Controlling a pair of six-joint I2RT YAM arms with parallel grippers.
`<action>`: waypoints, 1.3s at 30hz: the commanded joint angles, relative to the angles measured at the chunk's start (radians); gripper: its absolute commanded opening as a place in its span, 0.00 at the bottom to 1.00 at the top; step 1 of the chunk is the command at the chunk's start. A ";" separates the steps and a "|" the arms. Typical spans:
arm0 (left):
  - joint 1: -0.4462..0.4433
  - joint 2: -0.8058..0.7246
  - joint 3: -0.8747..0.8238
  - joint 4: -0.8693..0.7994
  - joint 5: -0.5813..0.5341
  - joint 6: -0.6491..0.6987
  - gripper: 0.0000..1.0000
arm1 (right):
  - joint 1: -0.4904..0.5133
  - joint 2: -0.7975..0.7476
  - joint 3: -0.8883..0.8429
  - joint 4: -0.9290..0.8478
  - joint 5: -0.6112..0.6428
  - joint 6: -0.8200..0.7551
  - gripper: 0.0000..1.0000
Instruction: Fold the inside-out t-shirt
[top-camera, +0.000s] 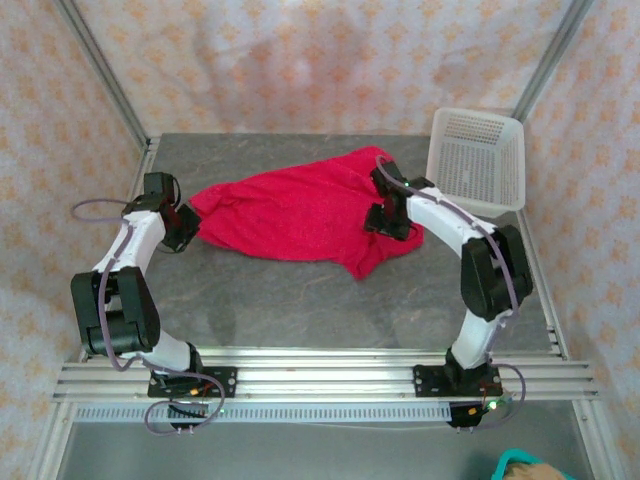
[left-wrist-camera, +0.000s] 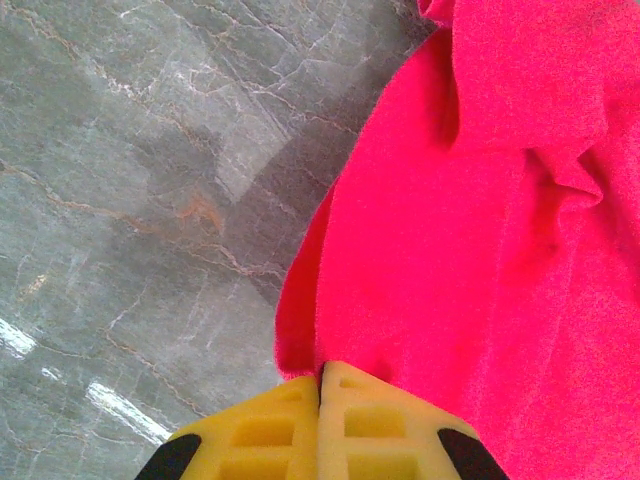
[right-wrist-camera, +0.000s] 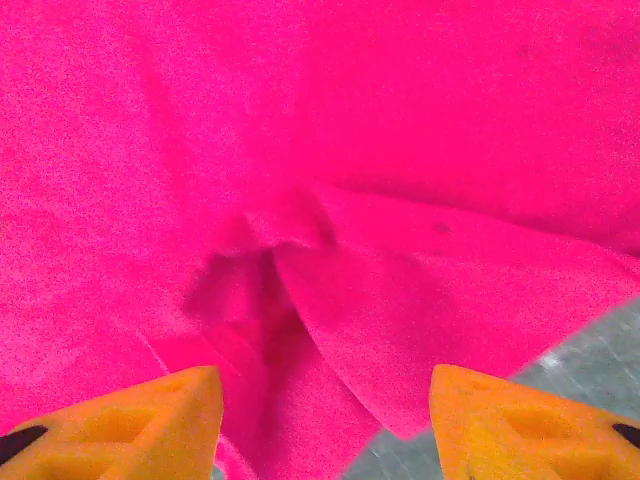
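- The inside-out t-shirt (top-camera: 290, 210) lies crumpled and spread out on the table (top-camera: 300, 290), to the left of the white mesh basket (top-camera: 436, 150). Its nearest edge is close to the basket but not touching it.
- The shirt is a plain bright red-pink. Its long shape runs away from the basket, and one pointed flap hangs toward the near edge of the table, below the basket's level.
- In the right wrist view the fabric (right-wrist-camera: 300, 150) is rumpled into soft folds. One flap overlaps another, and a corner of the grey table (right-wrist-camera: 600, 350) shows beside it.
- The right pincer (top-camera: 385, 222) sits over the end of the shirt nearest the basket. Its yellow fingers (right-wrist-camera: 160, 415) stand well apart in the wrist view, so the right pincer (right-wrist-camera: 325, 385) is open and holds nothing, with folded cloth lying under the gap.
- The left pincer (top-camera: 185, 225) is at the end of the shirt farthest from the basket.
- In the left wrist view its two yellow fingers (left-wrist-camera: 260, 430) are pressed together, and the shirt's edge (left-wrist-camera: 480, 250) runs right into their tips. The left pincer (left-wrist-camera: 320, 375) is therefore closed, gripping the hem.
- On the side of that pincer away from the basket is bare table (left-wrist-camera: 150, 200), a grey stone-patterned surface with pale veins.
- The basket stands upright at the far right corner of the table, apart from both arms.
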 joint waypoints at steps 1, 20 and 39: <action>-0.020 0.020 0.005 -0.017 -0.033 0.008 0.00 | -0.007 -0.088 -0.037 -0.030 0.075 -0.016 0.58; -0.041 0.022 -0.001 -0.021 -0.051 0.020 0.00 | 0.016 0.212 0.215 -0.087 0.044 -0.097 0.41; -0.042 0.025 -0.027 -0.006 -0.050 0.027 0.00 | 0.060 0.325 0.309 -0.123 0.054 -0.126 0.26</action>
